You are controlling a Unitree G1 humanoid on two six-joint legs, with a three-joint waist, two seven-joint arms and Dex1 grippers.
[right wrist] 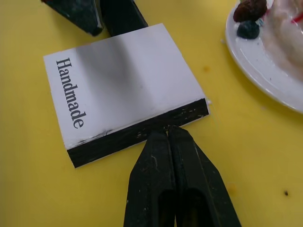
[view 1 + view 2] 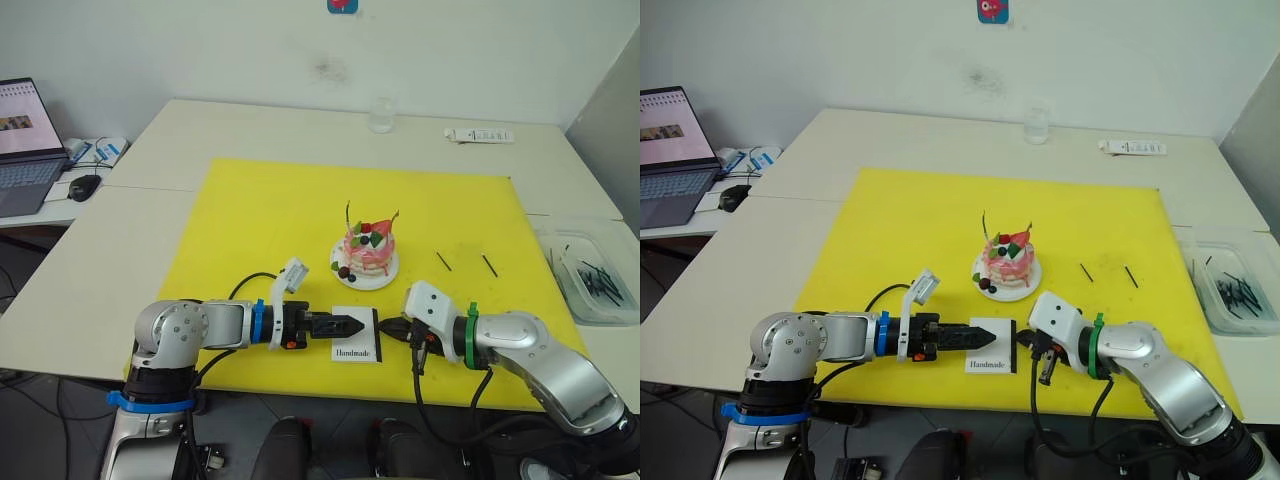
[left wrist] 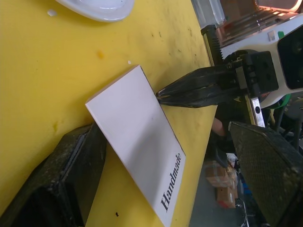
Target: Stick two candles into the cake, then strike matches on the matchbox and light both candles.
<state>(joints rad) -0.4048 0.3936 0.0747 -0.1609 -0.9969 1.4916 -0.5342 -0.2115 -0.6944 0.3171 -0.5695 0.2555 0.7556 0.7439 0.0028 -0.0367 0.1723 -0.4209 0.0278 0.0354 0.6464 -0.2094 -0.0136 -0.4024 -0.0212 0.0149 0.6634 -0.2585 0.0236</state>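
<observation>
- White card matchbox (image 1: 125,87) lies flat on the yellow mat (image 2: 260,215), between my two grippers; I read "Handmade" in black along its near edge.
- Its black striking strip (image 1: 142,135) faces my right gripper (image 1: 168,137), and its long axis runs away from me toward the cake (image 2: 367,247).
- My right gripper's fingers are pressed together, tips touching the striking strip; I cannot tell whether a match is pinched between them.
- My left gripper (image 2: 345,324) sits at the opposite side of the matchbox with its fingers spread. One finger (image 3: 61,175) is against the box's edge; the other finger is off it, near me.
- Just beyond both grippers, the pink cake sits on its white plate (image 2: 362,277), strawberry on top, dark berries on the plate's rim.
- Two thin candles (image 2: 348,214) stand in the cake top, both leaning slightly.
- Two dark matches (image 2: 443,261) lie on the mat beyond my right gripper, apart from each other, each angled across the mat.
- Further right, a clear tray (image 2: 590,290) off the mat holds more dark sticks.
</observation>
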